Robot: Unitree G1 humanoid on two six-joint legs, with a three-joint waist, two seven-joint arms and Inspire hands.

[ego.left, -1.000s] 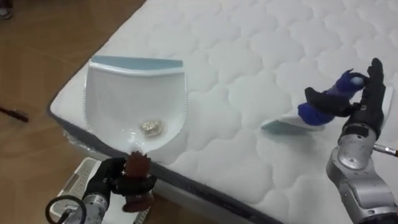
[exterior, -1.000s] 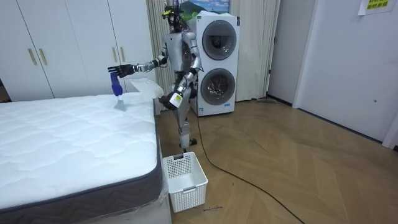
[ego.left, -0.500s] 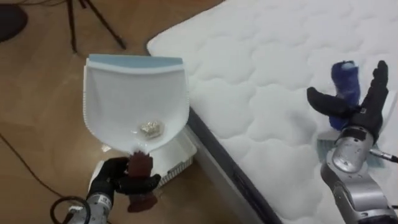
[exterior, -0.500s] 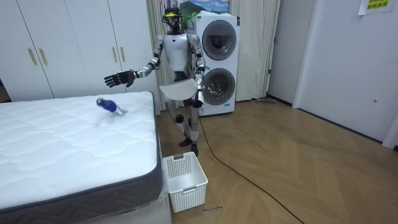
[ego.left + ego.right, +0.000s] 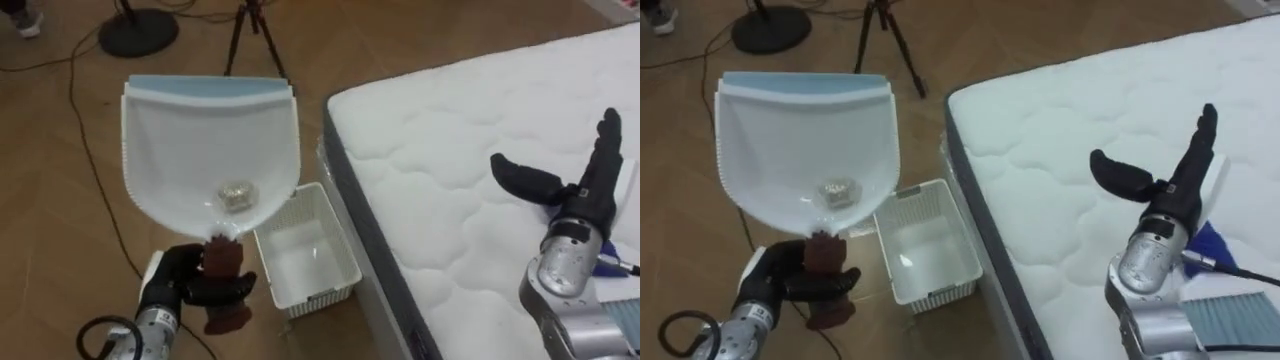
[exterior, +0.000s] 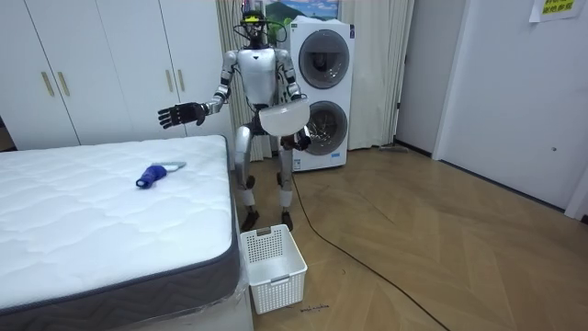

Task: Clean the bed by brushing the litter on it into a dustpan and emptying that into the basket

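left hand clamped round handle of dustpan, pan held level, small crumpled scrap lying in its bowl. right hand spread wide, empty, over bed. changed within last second: brush let go, now flat on mattress, apart from right hand; body turned from bedside, pan swung off mattress to over floor. white basket on floor by bed corner. sweeping probably done; tipping scrap into basket looks next. risk: spilling short of basket.
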